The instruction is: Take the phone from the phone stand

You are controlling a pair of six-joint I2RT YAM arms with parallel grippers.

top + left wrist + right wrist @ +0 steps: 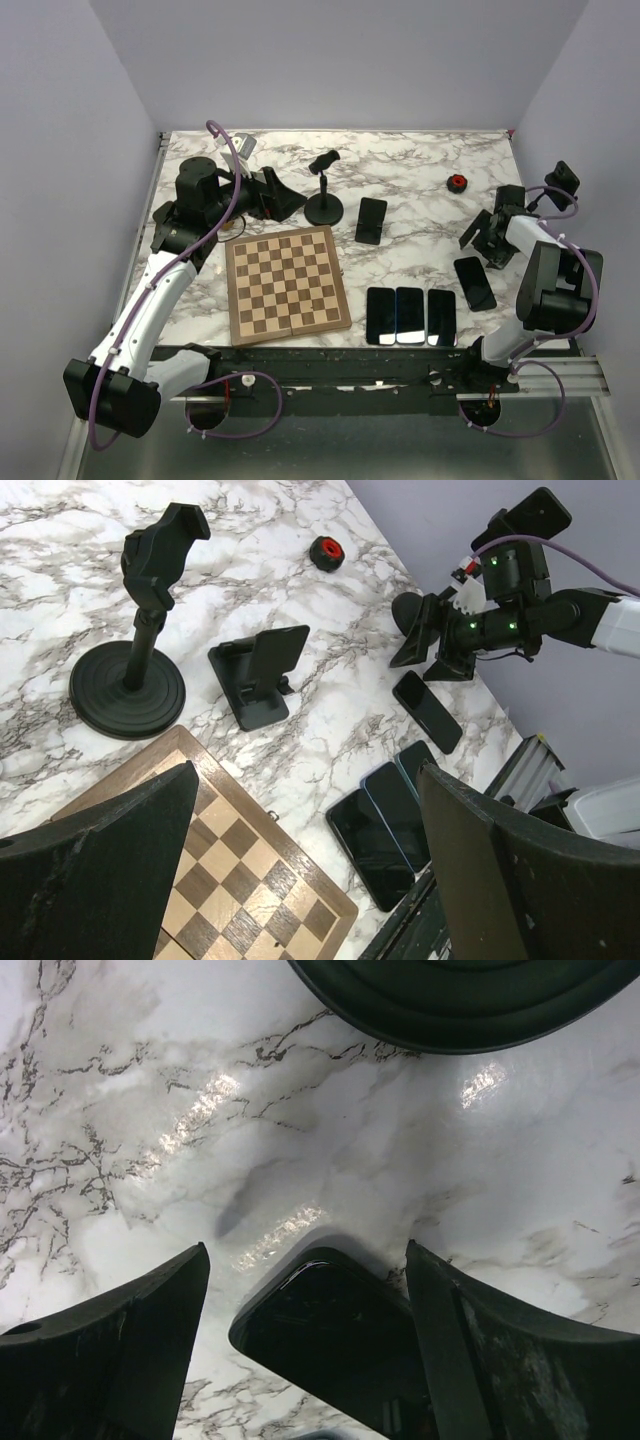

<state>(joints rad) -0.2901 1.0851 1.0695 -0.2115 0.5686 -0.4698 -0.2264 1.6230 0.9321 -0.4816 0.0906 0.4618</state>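
The folding phone stand [245,695] in the middle of the worktop [420,160] is empty. It sits just right of the clamp holder [128,685] and beyond the chessboard [287,283]. The left fingers [100,870] are spread wide with nothing between them, well short of the stand. The right fingers [100,1350] are likewise wide apart, low over a loose phone [330,1330] lying flat near the right side. Its corner lies between them but is not gripped.

The main hazard, as I judge it, is mistaken identity. That loose phone and a row of three phones [410,315] at the near edge are all dark slabs like the one you want. If you close on the wrong one, the task's phone goes nowhere. The stand looks light and unanchored, so a sideways pull could drag or tip it. If you come in from the left, the tall clamp holder stands close to your path and could be knocked.

The phone is a thin slab with rounded corners, glossy and probably slick, so pinch across its edges. The stand is matte black and looks like hinged plastic. The marble-patterned worktop is polished and throws glare, and things will likely slide on it.
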